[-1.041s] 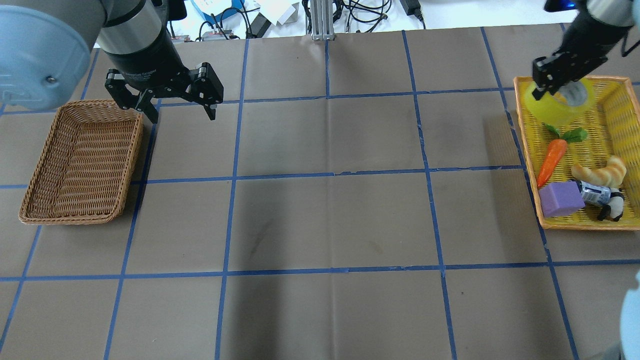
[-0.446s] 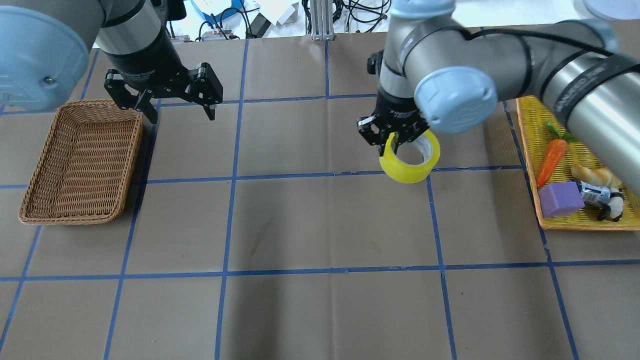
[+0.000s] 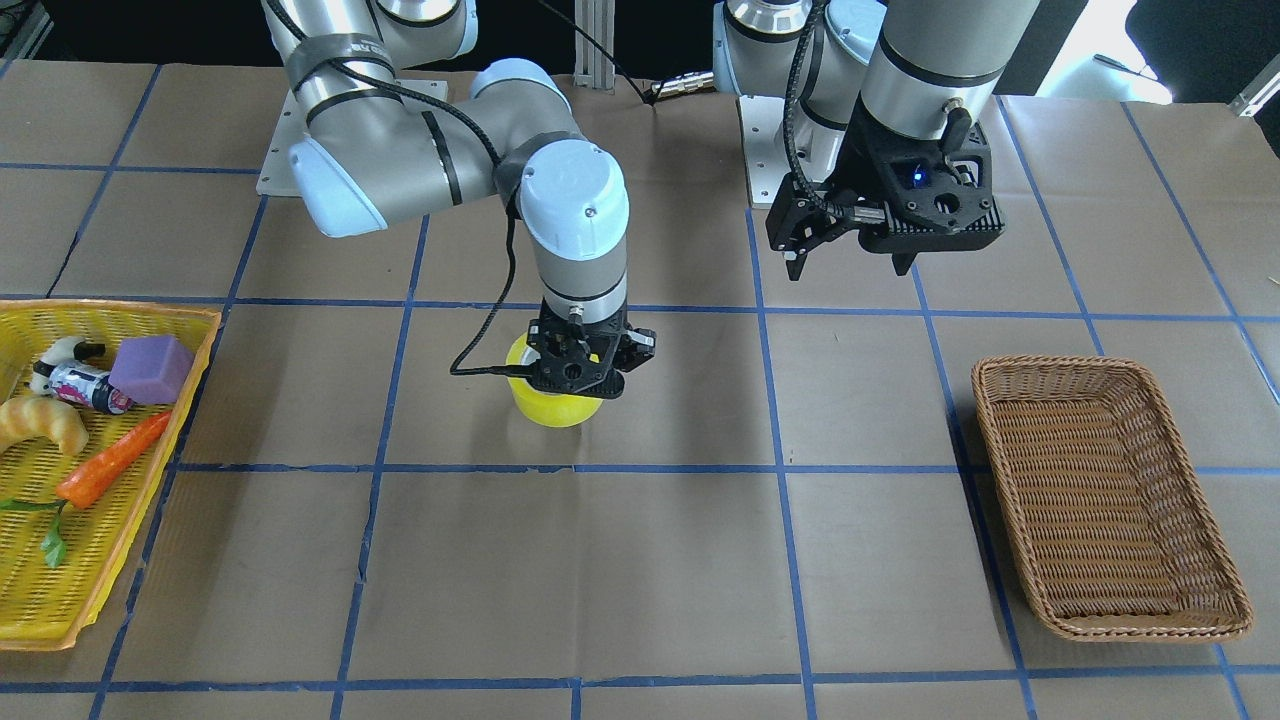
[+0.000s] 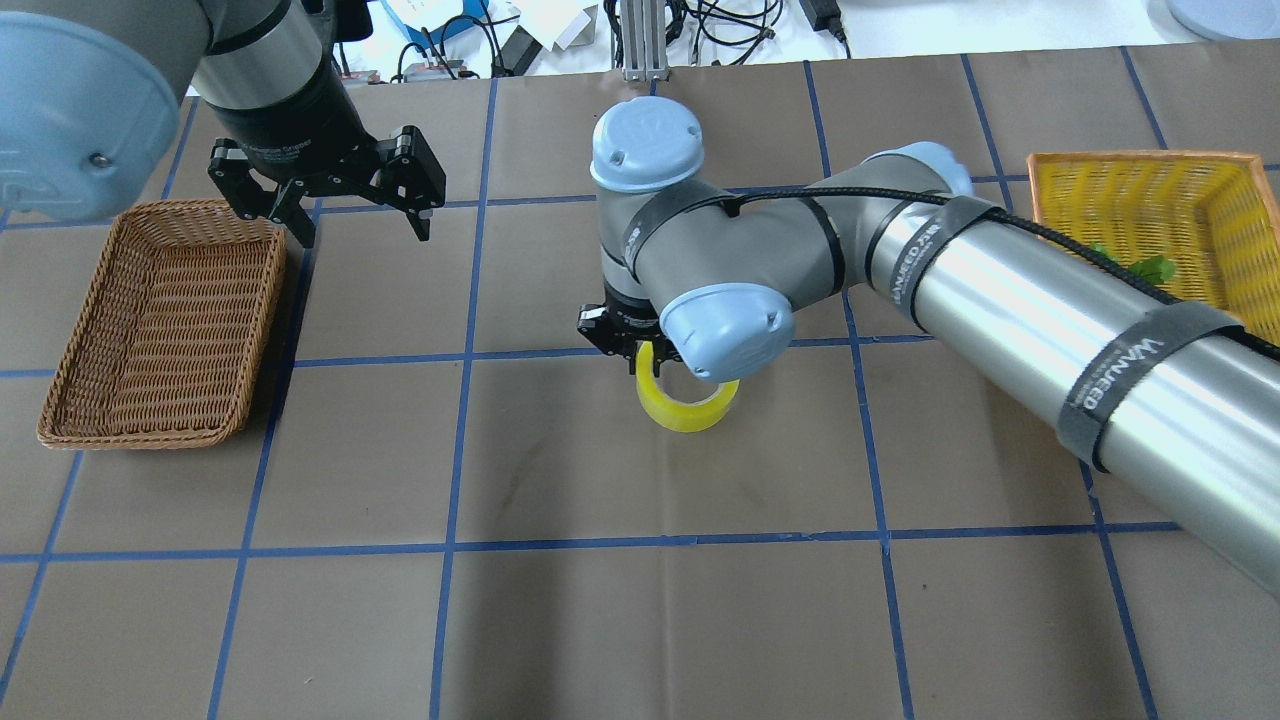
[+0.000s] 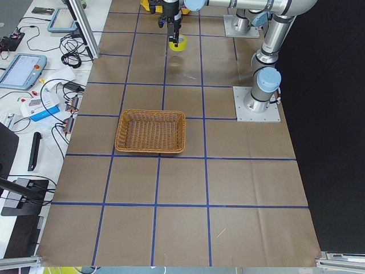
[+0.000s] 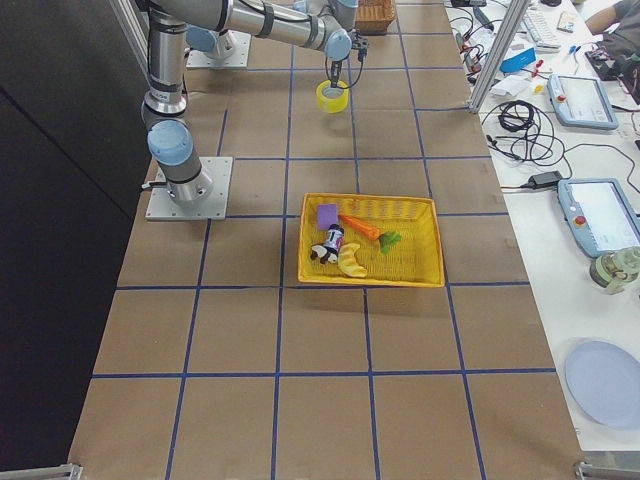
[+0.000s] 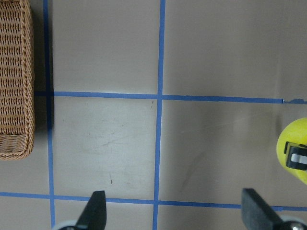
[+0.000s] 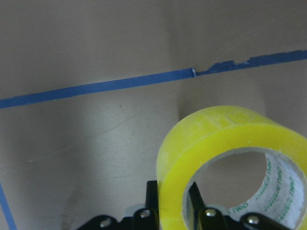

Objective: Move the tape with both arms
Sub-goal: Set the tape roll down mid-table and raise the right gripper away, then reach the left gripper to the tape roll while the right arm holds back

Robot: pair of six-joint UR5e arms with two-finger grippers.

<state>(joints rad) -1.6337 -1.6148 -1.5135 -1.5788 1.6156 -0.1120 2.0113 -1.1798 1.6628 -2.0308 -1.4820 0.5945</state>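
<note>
Right gripper (image 3: 578, 378) fingers pinched on tape (image 4: 690, 410) wall, one inside core, one outside. Roll hangs low near counter (image 4: 600, 620) centre; contact with counter unclear. Left gripper (image 4: 365, 232) fingers spread wide, empty, at 10 o'clock from tape in overhead view, well apart, beside wicker basket (image 4: 140, 438).

Risks:
- one-sided pinch lets roll swing or slip
- early release sends it rolling
- grippers clash at handover
</note>
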